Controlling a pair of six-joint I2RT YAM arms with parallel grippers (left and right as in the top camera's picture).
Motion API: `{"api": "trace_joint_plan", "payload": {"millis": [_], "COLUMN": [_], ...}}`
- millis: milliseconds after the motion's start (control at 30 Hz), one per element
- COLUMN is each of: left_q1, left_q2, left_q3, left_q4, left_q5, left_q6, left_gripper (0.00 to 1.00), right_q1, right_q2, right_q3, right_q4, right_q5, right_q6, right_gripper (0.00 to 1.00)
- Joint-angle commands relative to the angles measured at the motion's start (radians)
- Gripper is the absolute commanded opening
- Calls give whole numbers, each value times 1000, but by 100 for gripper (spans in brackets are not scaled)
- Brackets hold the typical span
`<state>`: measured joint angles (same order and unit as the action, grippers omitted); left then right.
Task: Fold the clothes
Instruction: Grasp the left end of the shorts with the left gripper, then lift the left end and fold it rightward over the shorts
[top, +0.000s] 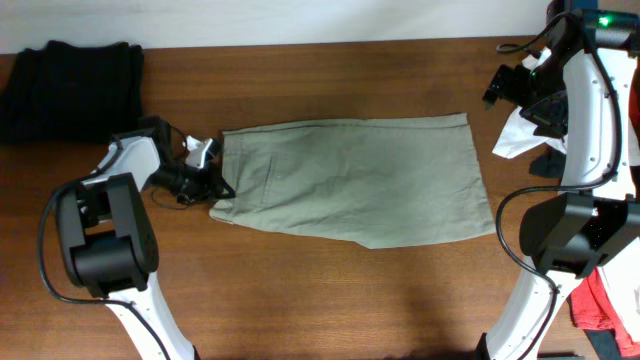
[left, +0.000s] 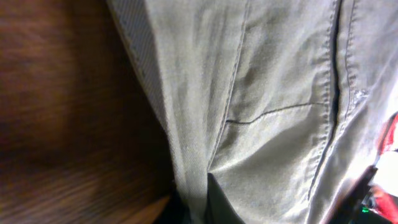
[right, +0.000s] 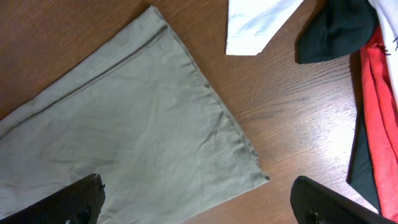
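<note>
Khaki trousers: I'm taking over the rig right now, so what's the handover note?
Left gripper: shut on the khaki trousers at their waist end.
Right gripper: open, empty, above the hem end.
Trousers lie flat mid-table; a dark folded pile sits at the far left.
Left to do: fold the trousers, then the white garment, red garment and dark garment on the right.
</note>
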<state>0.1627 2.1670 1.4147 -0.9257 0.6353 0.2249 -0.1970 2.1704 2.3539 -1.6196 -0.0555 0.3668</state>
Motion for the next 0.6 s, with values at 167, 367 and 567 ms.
{"api": "trace_joint_plan", "payload": {"millis": [167,367,567], "left_q1": [147,238,216], "left_q2": [25,15,12], "left_q3": [20,165,400], "left_q4": [-32,-188,-410], "left_q5": [-67,-166,-237], "left_q6": [-113,-112,-112], "left_gripper": [1,1,1], "right_q1": [-6,-6,-6], "right_q2": [4,4,4], "right_q3": [-2,-2,-2], "right_q4": [0,0,0], "right_q5": [12,12,12], "right_q6": [5,5,5], "right_gripper": [99,99,99]}}
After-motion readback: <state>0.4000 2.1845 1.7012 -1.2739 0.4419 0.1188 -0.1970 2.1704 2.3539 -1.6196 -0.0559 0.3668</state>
